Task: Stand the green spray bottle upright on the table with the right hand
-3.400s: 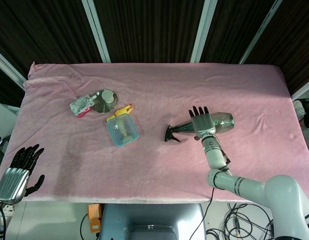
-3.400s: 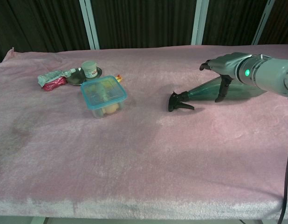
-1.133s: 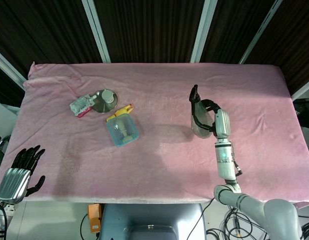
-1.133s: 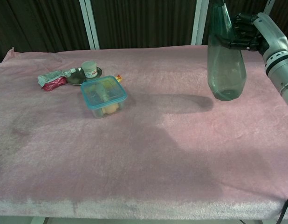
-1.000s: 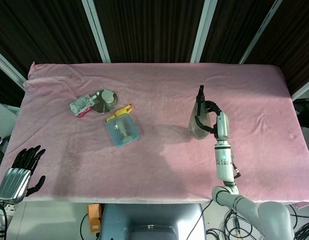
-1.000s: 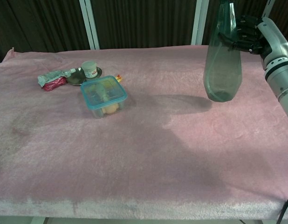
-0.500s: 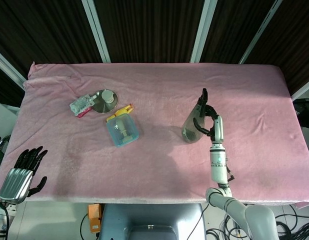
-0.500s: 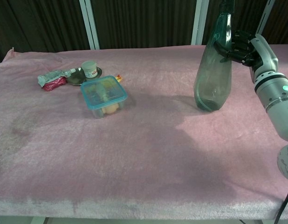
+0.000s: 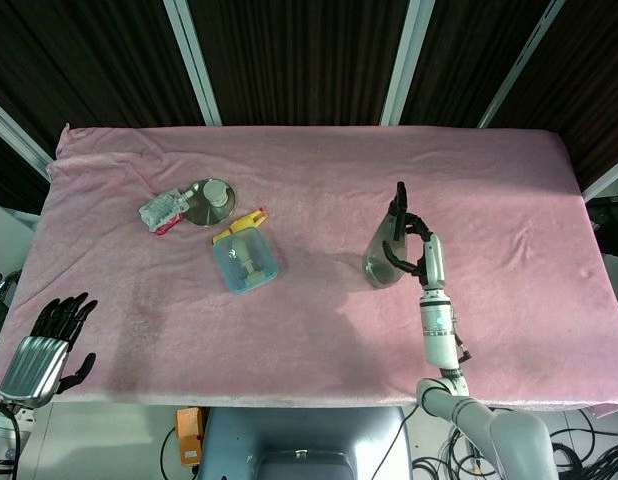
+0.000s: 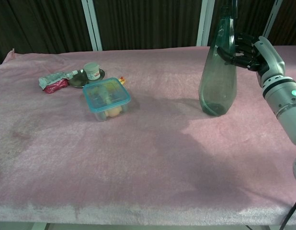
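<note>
The green spray bottle (image 10: 217, 72) stands upright on the pink cloth, right of the table's middle, its black nozzle at the top edge of the chest view. Its base looks to be touching the cloth. My right hand (image 10: 248, 51) grips the bottle's narrow upper part from the right, fingers wrapped round it. From the head view, the bottle (image 9: 382, 258) appears foreshortened, with the right hand (image 9: 417, 255) beside it. My left hand (image 9: 41, 350) hangs off the table's near left corner, fingers apart and holding nothing.
A clear box with a blue lid (image 10: 106, 98) sits left of centre. Behind it lie a small jar on a metal dish (image 10: 92, 71) and a crumpled packet (image 10: 53, 82). A yellow piece (image 9: 245, 219) touches the box's far side.
The bottle, lying on the cloth 3.4 s ago, was lifted upright by the right hand, then carried left and lowered until its base met the cloth. The left hand barely moved.
</note>
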Action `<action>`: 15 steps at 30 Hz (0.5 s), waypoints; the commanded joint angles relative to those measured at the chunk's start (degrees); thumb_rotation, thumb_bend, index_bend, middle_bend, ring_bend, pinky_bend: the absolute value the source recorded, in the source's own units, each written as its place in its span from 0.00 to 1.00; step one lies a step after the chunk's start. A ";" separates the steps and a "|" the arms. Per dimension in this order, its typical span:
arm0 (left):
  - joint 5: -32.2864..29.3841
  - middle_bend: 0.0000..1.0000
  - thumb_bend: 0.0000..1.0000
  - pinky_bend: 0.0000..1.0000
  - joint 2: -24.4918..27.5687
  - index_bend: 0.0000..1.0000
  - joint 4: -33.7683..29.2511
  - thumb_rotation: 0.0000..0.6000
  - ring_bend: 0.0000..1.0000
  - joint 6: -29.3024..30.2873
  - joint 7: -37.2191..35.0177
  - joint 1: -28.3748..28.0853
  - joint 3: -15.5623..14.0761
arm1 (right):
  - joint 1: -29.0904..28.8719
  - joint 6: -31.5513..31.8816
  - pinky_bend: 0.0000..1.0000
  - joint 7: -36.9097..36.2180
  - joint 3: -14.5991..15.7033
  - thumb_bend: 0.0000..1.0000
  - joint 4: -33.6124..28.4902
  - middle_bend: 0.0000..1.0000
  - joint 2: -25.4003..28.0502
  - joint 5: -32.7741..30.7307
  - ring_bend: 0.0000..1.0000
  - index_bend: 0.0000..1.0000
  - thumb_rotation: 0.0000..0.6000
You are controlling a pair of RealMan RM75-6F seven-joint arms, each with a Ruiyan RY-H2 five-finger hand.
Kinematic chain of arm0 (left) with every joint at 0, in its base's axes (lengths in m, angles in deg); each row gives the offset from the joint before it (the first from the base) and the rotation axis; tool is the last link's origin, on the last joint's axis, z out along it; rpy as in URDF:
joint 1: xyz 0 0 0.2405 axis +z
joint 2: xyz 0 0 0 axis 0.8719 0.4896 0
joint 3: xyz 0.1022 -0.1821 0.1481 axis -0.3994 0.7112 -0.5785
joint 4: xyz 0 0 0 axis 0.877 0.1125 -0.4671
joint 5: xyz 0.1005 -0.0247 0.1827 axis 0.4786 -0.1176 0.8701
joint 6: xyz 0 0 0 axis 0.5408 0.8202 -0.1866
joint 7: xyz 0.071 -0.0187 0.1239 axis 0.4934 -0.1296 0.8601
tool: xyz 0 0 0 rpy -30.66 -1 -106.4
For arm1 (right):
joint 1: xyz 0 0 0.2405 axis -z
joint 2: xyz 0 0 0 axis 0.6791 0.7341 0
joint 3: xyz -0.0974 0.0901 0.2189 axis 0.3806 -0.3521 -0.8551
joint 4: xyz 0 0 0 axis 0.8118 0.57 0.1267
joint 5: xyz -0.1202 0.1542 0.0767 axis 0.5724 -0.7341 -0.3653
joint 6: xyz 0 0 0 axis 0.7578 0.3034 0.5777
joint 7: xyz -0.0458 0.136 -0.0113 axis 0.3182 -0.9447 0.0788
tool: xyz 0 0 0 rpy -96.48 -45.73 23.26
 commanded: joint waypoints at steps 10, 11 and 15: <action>-0.07 0.00 0.39 0.02 -0.24 0.00 0.17 1.00 0.00 -0.35 0.07 -0.25 0.04 | 2.61 1.96 0.37 1.10 3.17 0.39 -0.09 0.33 1.27 2.88 0.19 0.14 1.00; -0.02 0.00 0.39 0.02 -0.35 0.00 0.22 1.00 0.00 -0.43 0.19 -0.32 0.03 | 3.05 2.11 0.36 1.04 3.48 0.37 -0.42 0.32 1.51 3.11 0.18 0.12 1.00; 0.20 0.00 0.39 0.02 -0.60 0.00 0.22 1.00 0.00 -0.76 0.57 -0.52 -0.12 | 3.95 3.75 0.33 1.48 4.39 0.31 -1.24 0.29 2.03 4.24 0.15 0.05 1.00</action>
